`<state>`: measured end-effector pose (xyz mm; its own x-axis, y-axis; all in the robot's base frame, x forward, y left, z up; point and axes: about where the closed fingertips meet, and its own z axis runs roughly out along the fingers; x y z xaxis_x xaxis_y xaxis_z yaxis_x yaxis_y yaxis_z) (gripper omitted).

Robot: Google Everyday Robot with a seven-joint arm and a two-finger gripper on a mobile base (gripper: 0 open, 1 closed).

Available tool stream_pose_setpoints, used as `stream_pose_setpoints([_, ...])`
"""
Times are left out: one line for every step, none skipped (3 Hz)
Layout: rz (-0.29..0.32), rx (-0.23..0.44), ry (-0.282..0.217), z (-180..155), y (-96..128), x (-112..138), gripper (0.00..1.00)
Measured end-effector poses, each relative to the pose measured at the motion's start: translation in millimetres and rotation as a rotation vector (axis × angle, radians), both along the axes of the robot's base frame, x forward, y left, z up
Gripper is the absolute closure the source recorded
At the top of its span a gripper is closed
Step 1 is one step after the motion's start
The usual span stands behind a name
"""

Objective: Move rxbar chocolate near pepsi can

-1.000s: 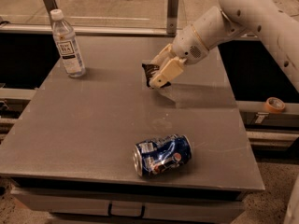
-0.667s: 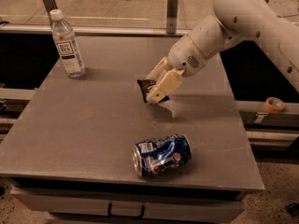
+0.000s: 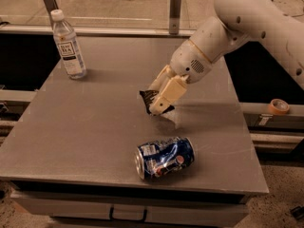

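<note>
The claw (image 3: pixel 156 103) was opening around the rxbar chocolate (image 3: pixel 147 98). Its two cream-coloured fingers (image 3: pixel 165 93) stood farther apart than the width of the thin bar between them. The bar was tilted, and one dark end stuck out past the fingertips. The rest of the black wrapper was covered by the fingers, except for a dark corner on their right side. A few pale marks showed on the exposed end, but none could be read as words.

The claw and bar hung over the grey counter (image 3: pixel 71 127) just behind the pepsi can (image 3: pixel 164 156), on the side farther from the camera. A strip of bare counter lay between them, so the bar and the can were near each other but not touching. A shadow fell on the counter directly under the claw. Whether the bar's lower edge met the surface could not be told.

The pepsi can lay on its side near the front edge of the counter, dented, with one silver end turned toward the camera. Its blue wall showed the round red, white and blue Pepsi emblem. A white printed panel sat close to the silver end, its small print too fine to read.

Well behind the pepsi can, at the far corner of the counter, a clear plastic bottle (image 3: pixel 69 45) with a white cap stood upright. Its white label carried dark lettering that could not be made out. Off the counter, beyond the can's other end, a roll of tan tape (image 3: pixel 278 106) rested on a rail.
</note>
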<state>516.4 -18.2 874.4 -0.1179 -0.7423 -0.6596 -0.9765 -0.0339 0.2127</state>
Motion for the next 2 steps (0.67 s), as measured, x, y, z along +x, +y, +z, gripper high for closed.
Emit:
stream_pose_setpoints([0.01, -0.027, 0.023, 0.7, -3.1, -9.1, 0.29])
stream_pose_setpoints([0.012, -0.054, 0.042, 1.2, -9.2, -17.4, 0.06])
